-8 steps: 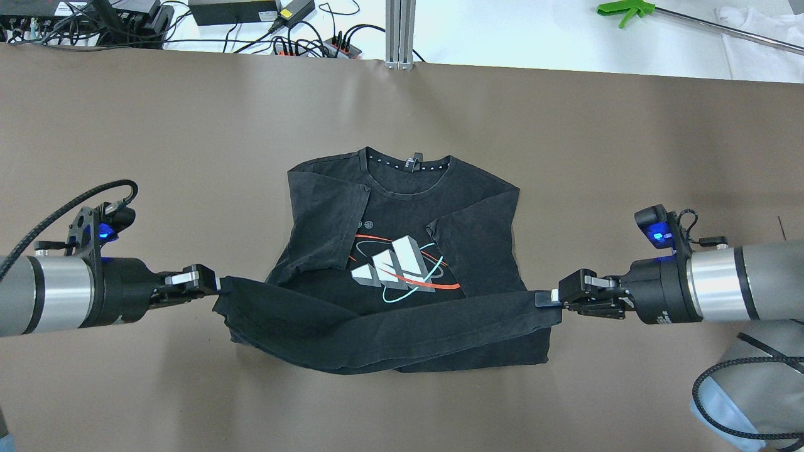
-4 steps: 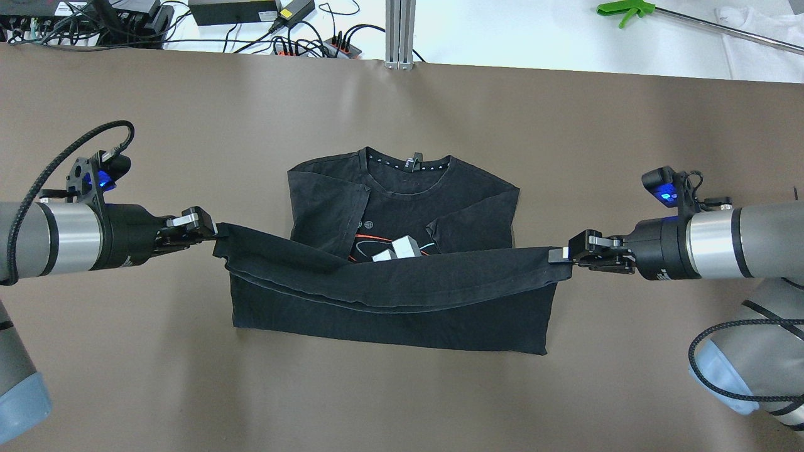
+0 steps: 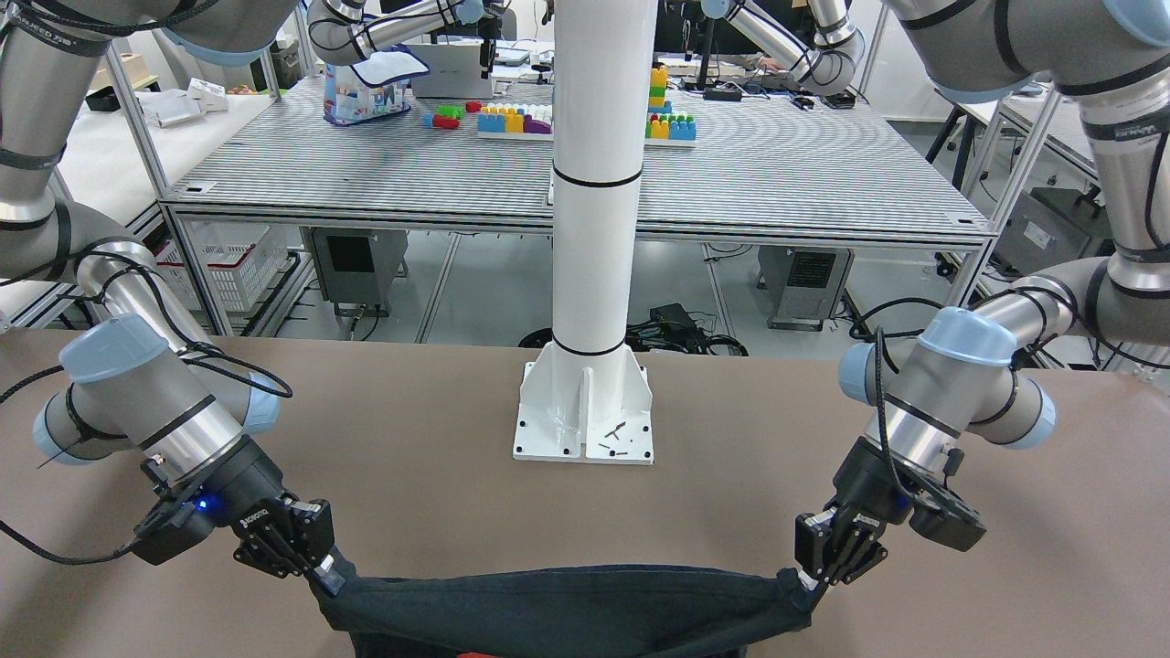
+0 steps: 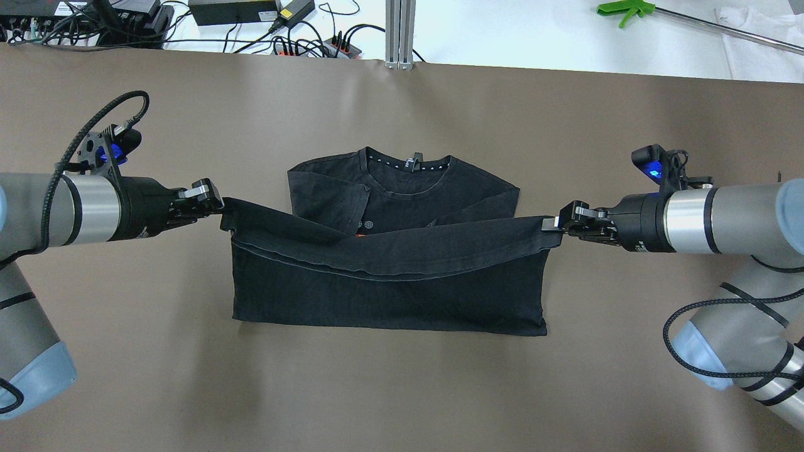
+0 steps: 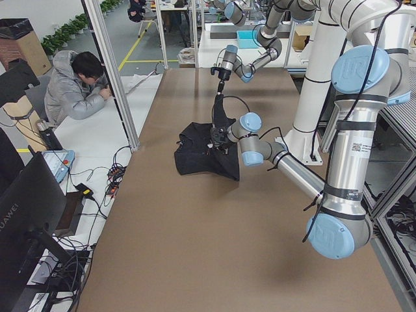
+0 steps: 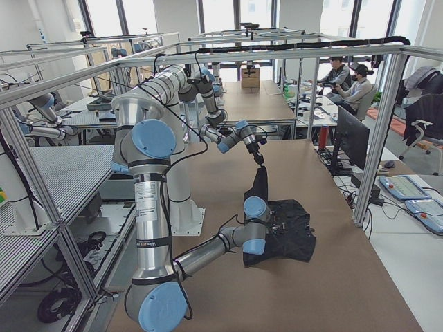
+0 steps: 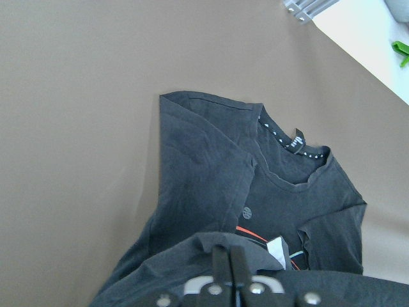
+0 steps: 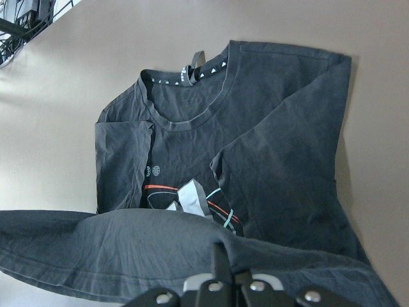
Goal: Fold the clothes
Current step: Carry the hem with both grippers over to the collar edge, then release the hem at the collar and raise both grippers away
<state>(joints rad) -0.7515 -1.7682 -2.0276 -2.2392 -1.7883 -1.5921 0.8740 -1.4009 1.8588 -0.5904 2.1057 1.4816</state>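
— Farther over than half a second ago: left gripper (image 4: pixel 220 205) and right gripper (image 4: pixel 554 224) have carried the hem (image 4: pixel 389 254) across the black shirt (image 4: pixel 389 301), nearly hiding its print (image 8: pixel 192 199).
— Grips?
— Each pinched tight on a hem corner. The fold lies nearest on the table (image 4: pixel 402 389), with the collar (image 4: pixel 408 166) beyond, uncovered.

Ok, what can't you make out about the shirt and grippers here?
The logo on the shirt: mostly covered by the lifted hem, overhead and wrist views.
Most of the shirt: cut off by the bottom edge, front-facing view.
The left gripper and right gripper: too small to judge in both side views.
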